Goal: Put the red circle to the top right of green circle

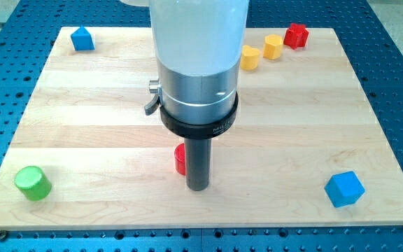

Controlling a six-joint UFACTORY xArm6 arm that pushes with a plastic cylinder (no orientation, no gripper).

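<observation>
My tip (pixel 198 187) touching the red circle's (pixel 180 159) right side, no claw visible, green circle (pixel 33 183) far left on tabletop (pixel 103 105)

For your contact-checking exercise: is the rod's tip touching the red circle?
Cannot tell. In the camera view my tip overlaps the red circle, hiding its right side, so neither contact nor gap shows.

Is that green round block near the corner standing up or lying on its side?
Standing up: the green circle shows its flat round face on top, with the curved side below it.
</observation>
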